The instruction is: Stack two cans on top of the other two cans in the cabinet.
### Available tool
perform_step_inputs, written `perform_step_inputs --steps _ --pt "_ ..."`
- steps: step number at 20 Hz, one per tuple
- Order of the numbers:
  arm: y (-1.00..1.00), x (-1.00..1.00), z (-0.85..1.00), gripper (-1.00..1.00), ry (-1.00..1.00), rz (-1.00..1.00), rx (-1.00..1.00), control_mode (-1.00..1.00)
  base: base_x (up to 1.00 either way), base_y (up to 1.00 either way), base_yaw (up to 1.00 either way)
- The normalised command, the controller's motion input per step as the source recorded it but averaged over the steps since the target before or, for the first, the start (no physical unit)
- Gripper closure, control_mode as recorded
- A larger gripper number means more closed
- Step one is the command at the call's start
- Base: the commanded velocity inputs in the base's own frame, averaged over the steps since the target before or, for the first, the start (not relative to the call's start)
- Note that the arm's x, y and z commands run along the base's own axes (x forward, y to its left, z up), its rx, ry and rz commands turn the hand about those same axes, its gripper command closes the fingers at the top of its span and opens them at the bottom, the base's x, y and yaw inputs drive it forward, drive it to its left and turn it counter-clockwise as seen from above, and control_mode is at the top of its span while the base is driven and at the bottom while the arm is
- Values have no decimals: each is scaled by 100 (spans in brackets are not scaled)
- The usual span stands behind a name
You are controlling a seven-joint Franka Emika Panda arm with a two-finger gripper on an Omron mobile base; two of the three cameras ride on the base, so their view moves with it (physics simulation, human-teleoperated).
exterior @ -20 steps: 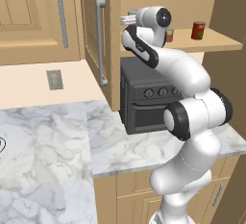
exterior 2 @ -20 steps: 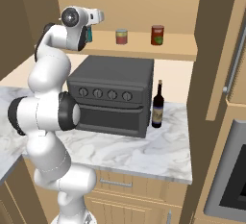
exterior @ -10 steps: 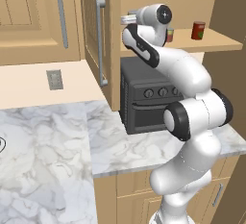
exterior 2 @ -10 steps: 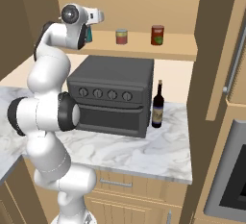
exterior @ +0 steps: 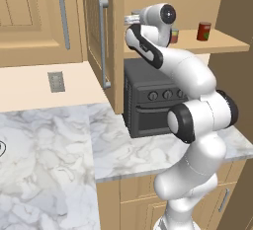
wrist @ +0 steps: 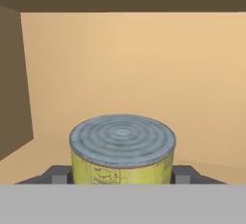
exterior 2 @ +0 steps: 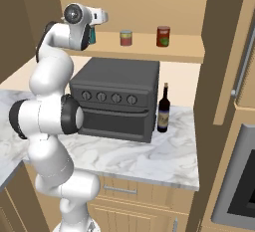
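The gripper [wrist: 122, 177] reaches level into the open cabinet [exterior: 116, 36], at shelf height. In the hand view its two dark fingertips [wrist: 59, 175] stand on either side of a yellow can [wrist: 122, 156] with a ribbed grey top, close against its sides. Whether the pads press the can or have just parted from it cannot be told. The can stands upright, centred between the fingers, with the tan back wall of the cabinet behind it and a darker side wall to the left of that view.

In the right base view a teal can [exterior 2: 92, 35] shows partly behind the white hand, directly under it, on the shelf [exterior 2: 174, 49]. Whether the yellow can rests on the teal one cannot be told.

Further along the shelf, well apart from the hand, stand a small red can with a green band [exterior 2: 126, 38] and a dark red can [exterior 2: 163, 36], each upright and unstacked.

Below the shelf a black oven [exterior 2: 117, 99] sits on the marble counter [exterior 2: 149, 159], with a dark bottle [exterior 2: 163, 109] just beside it.
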Motion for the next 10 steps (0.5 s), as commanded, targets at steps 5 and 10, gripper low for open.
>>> perform_step_inputs --steps 5,10 --pt "0 3 -1 -100 0 0 1 -100 0 0 0" --pt "0 -7 -2 -100 0 0 0 -100 0 0 0"
